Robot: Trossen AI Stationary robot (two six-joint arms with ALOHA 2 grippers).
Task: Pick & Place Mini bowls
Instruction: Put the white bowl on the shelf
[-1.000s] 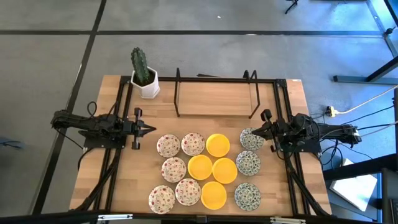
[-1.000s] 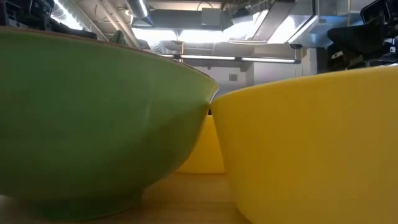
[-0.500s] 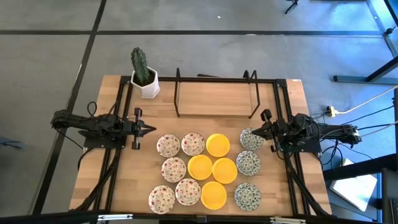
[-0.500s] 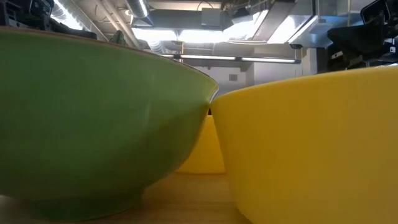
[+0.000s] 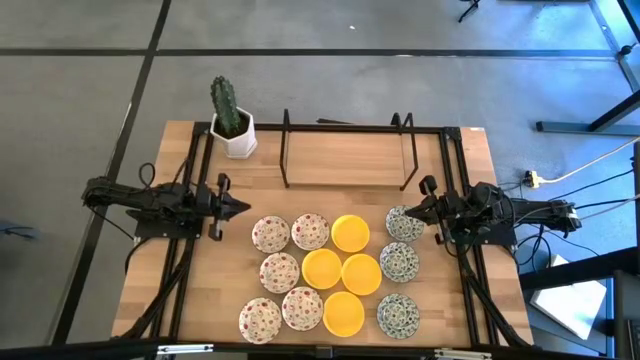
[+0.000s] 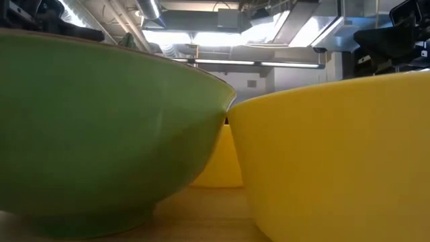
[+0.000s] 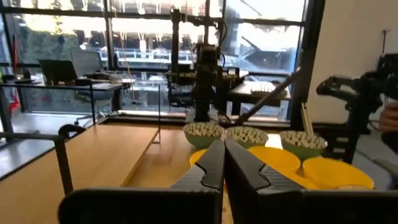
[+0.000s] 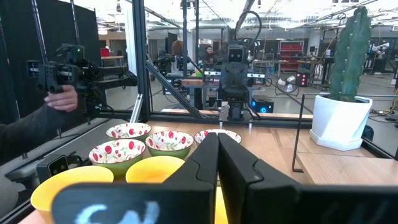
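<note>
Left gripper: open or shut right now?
Shut. In the left wrist view the left gripper has its two dark fingers pressed together with nothing between them; it hovers beside the mini bowls, touching none.

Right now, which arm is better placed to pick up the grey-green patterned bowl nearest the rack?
Right, probably. The right gripper, shut, sits just beside that grey-green bowl. The left gripper, also shut, waits across the table near the red-speckled bowls.

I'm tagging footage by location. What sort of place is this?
Probably a robotics lab or workshop: the wooden table stands on bare concrete, a computer desk sits before big windows, and racks of equipment fill the room behind.
</note>
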